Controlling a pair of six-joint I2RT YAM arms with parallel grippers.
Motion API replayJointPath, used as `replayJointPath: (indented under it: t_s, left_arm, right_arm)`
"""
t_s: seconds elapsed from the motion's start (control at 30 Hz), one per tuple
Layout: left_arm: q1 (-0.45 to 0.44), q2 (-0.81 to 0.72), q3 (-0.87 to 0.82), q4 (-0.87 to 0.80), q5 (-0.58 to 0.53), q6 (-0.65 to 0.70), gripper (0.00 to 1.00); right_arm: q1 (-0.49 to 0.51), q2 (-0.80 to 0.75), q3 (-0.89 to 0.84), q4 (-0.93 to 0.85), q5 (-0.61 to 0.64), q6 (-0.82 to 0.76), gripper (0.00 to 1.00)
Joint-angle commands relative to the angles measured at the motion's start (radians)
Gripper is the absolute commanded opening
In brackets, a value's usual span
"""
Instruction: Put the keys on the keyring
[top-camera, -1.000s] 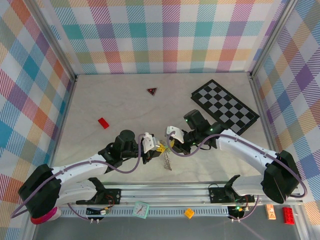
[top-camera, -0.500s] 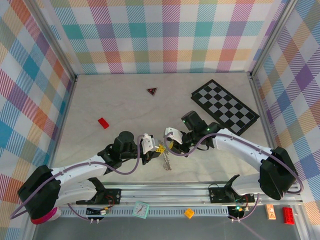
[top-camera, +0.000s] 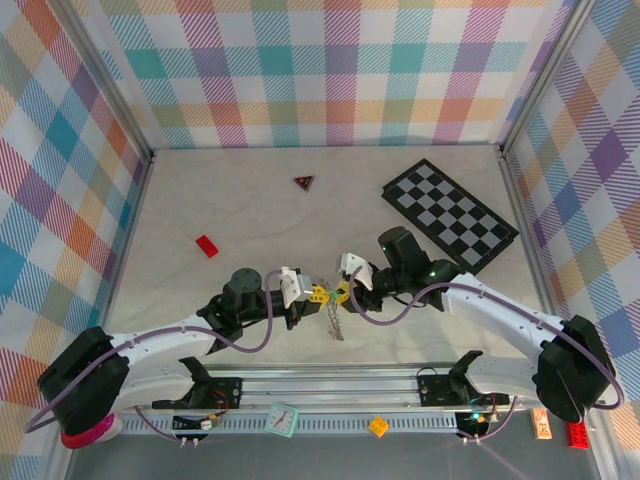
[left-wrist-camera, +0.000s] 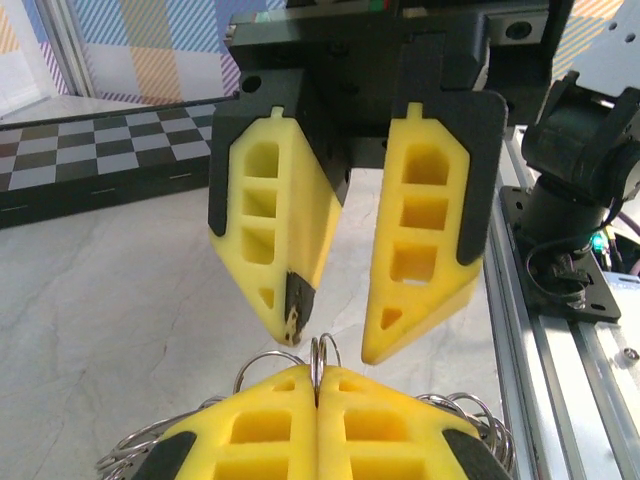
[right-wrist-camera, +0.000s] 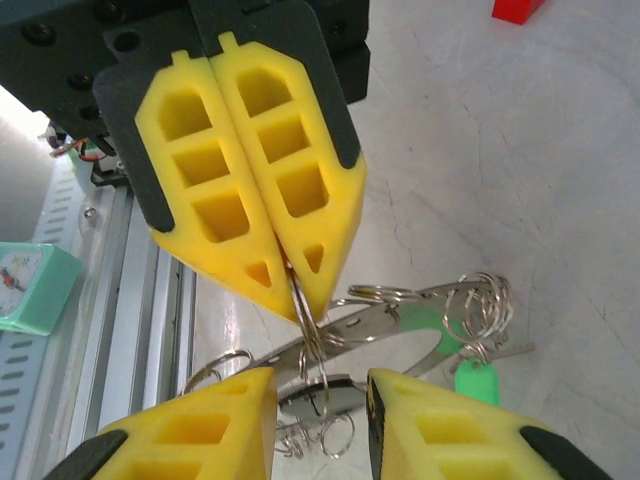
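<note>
- Slippage is the first risk, on the left. The left gripper (top-camera: 300, 290) reaches in from nine o'clock with its yellow fingers pressed together on the thin wire of the keyring (left-wrist-camera: 320, 352). Only a small arc stands proud at twelve o'clock of the pads in the left wrist view. With so little metal pinched, a sideways push could twist the ring out or roll it flat.
- Tangle comes next, in the middle. The keys (top-camera: 334, 322) dangle toward six o'clock below the meeting point, over the table (top-camera: 250, 210), bunched with spare split rings and a green tag (right-wrist-camera: 474, 382). A swinging bunch could, I judge, snag a fingertip or drag the ring off line.
- Misalignment is the hazard on the right. The right gripper (right-wrist-camera: 320, 385) comes from three o'clock with its fingers apart and empty, straddling the ring just beside the left pads. If it closes off-centre, it may bite a neighbouring loop instead of the ring, or clash with the left fingers.
- Drop, last. If the left pinch fails, the bunch likely lands near the rail (top-camera: 340, 375) at six o'clock, an awkward spot for a fresh pickup.
</note>
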Motion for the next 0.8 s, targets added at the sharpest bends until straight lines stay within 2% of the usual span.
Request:
replayJointPath:
  t_s: [0.0, 0.23, 0.4, 0.47, 0.5, 0.6, 0.77]
  left_arm:
    - [-0.002, 0.01, -0.014, 0.141, 0.02, -0.04, 0.0]
    - [-0.002, 0.034, -0.027, 0.205, 0.021, -0.068, 0.0]
    - [-0.002, 0.037, -0.03, 0.223, 0.015, -0.077, 0.0]
    - [-0.001, 0.035, -0.029, 0.212, -0.002, -0.08, 0.0]
    - [-0.002, 0.031, -0.027, 0.199, -0.019, -0.08, 0.07]
    - [-0.002, 0.002, -0.006, 0.09, -0.048, -0.052, 0.2]
    - [-0.002, -0.047, 0.063, -0.181, -0.07, 0.035, 0.23]
  right_arm:
    - [-0.005, 0.01, -0.014, 0.081, -0.077, 0.034, 0.29]
    - [-0.005, 0.02, -0.021, 0.111, -0.093, 0.048, 0.18]
    - [-0.006, 0.025, -0.013, 0.107, -0.102, 0.043, 0.0]
    - [-0.006, 0.026, -0.005, 0.094, -0.102, 0.036, 0.0]
    - [-0.005, 0.025, 0.005, 0.077, -0.099, 0.027, 0.0]
    - [-0.005, 0.025, 0.045, -0.006, -0.067, -0.014, 0.0]
    - [0.008, 0.053, 0.132, -0.185, 0.012, -0.104, 0.0]
